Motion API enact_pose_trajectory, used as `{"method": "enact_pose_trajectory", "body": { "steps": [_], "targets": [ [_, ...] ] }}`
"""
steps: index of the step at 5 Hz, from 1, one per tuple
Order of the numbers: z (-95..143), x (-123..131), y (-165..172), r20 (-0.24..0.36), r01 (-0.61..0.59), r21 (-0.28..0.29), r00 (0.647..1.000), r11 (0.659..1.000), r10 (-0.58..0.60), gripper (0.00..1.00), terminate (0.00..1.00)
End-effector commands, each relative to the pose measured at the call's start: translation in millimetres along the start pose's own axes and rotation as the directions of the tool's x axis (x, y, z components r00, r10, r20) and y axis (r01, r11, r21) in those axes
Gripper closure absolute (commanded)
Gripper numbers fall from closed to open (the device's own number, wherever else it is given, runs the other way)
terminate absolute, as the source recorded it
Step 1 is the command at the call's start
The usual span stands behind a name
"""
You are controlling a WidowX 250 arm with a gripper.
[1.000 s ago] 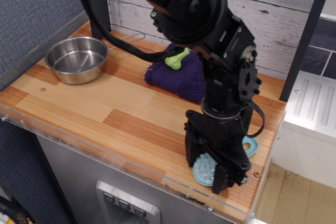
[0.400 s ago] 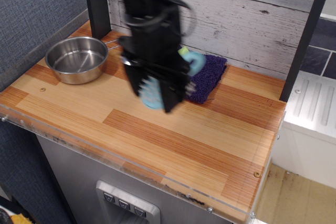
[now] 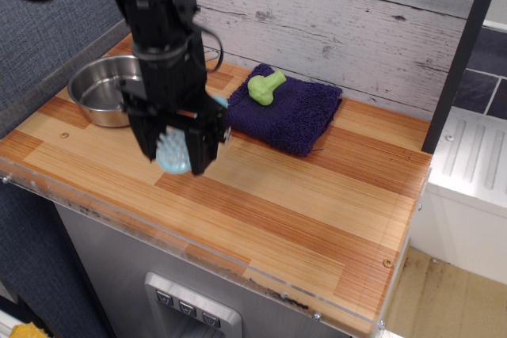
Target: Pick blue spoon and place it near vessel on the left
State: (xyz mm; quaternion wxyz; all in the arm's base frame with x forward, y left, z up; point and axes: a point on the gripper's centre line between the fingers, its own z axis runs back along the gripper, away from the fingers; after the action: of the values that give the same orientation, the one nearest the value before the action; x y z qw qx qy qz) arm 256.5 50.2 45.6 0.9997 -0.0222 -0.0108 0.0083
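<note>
One blue spoon [image 3: 173, 152] in the tool [image 3: 176, 150], one vessel [image 3: 103, 91] beside.

Open wooden table [image 3: 317, 195] rightward; vessel [image 3: 99, 89] left, purple towel [image 3: 289, 112] behind-right.

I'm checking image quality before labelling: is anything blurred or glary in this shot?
In observation.image, the end effector and blue spoon look slightly motion-smeared; the vessel shows bright reflections on its steel but stays readable; the green toy and purple cloth are sharp, under even lighting.
</note>
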Motion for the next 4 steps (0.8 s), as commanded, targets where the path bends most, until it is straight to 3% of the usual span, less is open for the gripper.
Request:
{"method": "enact_pose_trajectory", "body": {
  "steps": [1, 2, 3, 4],
  "targets": [
    [-5, -10, 35, 0.017, -0.138, 0.055, 0.99, 0.989, 0.138, 1.0, 0.0],
    [-8, -12, 51, 0.002, -0.171, 0.036, 0.985, 0.985, 0.171, 1.0, 0.0],
    [-9, -12, 58, -0.027, -0.13, 0.039, 0.991, 0.991, 0.131, 1.0, 0.0],
    [-14, -11, 61, -0.059, -0.078, 0.007, 0.995, 0.997, 0.079, 1.0, 0.0]
  ]
}}
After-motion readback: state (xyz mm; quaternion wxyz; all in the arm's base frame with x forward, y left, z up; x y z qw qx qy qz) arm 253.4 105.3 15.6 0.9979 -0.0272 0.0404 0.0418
